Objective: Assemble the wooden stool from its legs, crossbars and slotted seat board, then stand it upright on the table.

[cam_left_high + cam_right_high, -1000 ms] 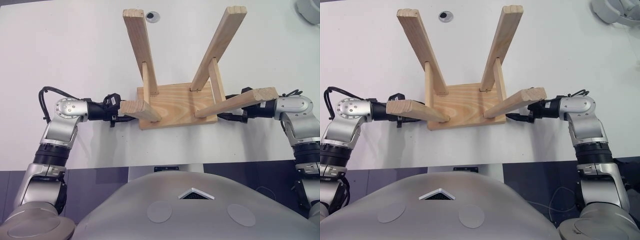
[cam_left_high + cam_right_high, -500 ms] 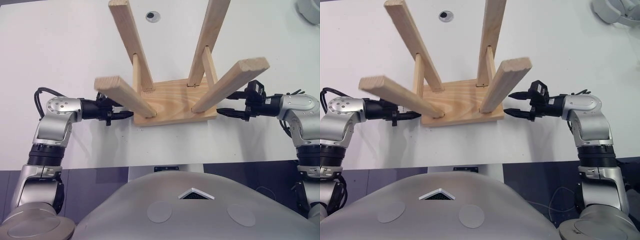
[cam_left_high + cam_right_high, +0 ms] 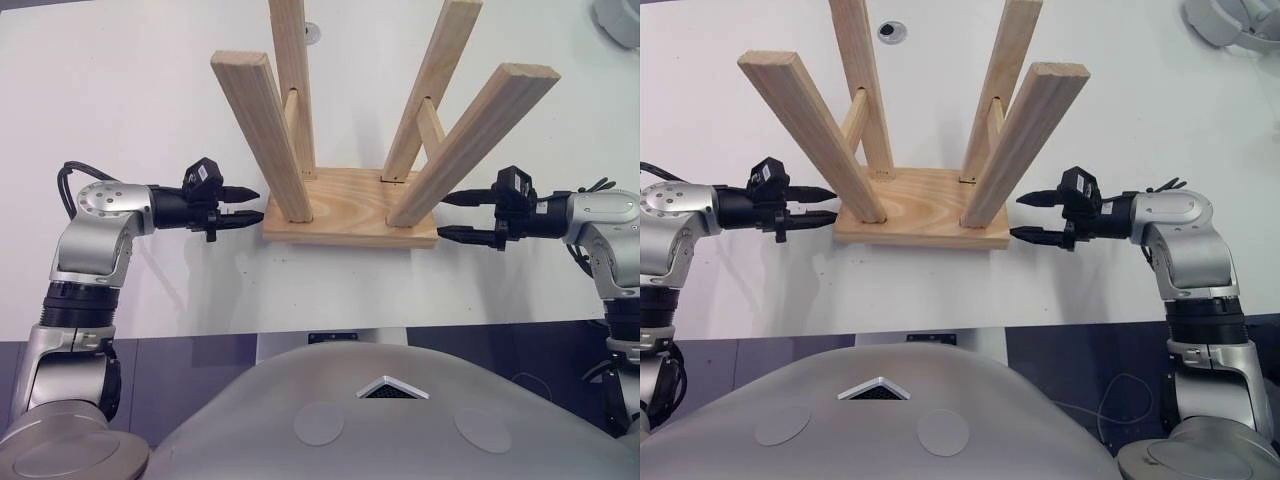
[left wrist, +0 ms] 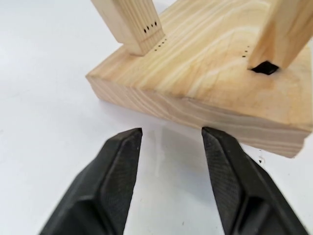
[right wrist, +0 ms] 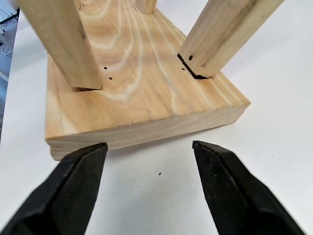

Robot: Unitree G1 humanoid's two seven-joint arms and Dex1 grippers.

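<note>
**Upturned stool held between two open grippers**

The wooden stool (image 3: 350, 200) is held upside down just above the table (image 3: 120, 110), with its seat board (image 3: 925, 210) at the bottom and its legs (image 3: 265, 130) pointing up. The left gripper (image 3: 258, 203) is pressing on the board's left end, fingers partly spread, helping hold the stool up. The right gripper (image 3: 443, 218) is pressing likewise on the right end.

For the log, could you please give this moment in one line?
stool inverted and held just above table | left gripper jaws open | right gripper jaws open
</note>
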